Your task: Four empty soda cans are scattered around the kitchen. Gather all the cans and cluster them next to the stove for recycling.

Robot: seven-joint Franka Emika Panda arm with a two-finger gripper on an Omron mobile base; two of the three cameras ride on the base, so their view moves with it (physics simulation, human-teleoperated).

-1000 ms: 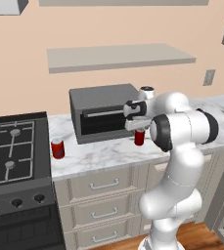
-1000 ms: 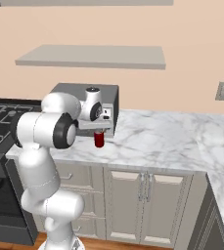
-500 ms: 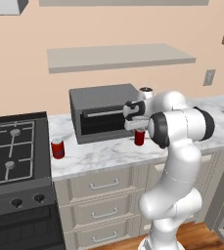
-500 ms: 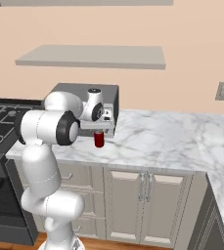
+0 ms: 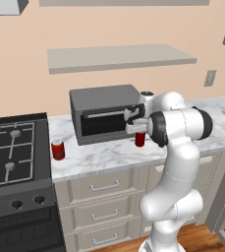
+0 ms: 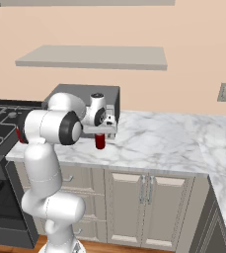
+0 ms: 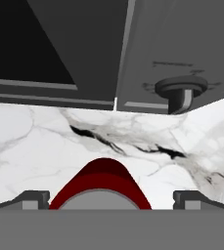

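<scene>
A red soda can stands upright on the marble counter in front of the grey countertop oven. My gripper hangs right over it, open. In the hand view the can's silvery top and red shoulder sit between the two fingertips, which flank it with gaps on both sides. The same can shows under the gripper in the right base view. A second red soda can stands on the counter next to the stove.
The countertop oven's door and round knob stand just beyond the can. A wall shelf hangs above. Marble counter stretches to the right, with panelled drawers and cabinets below it.
The arm's elbow has shifted slightly. The hand stays over the can with its jaws wide, and both cans stand where they were.
</scene>
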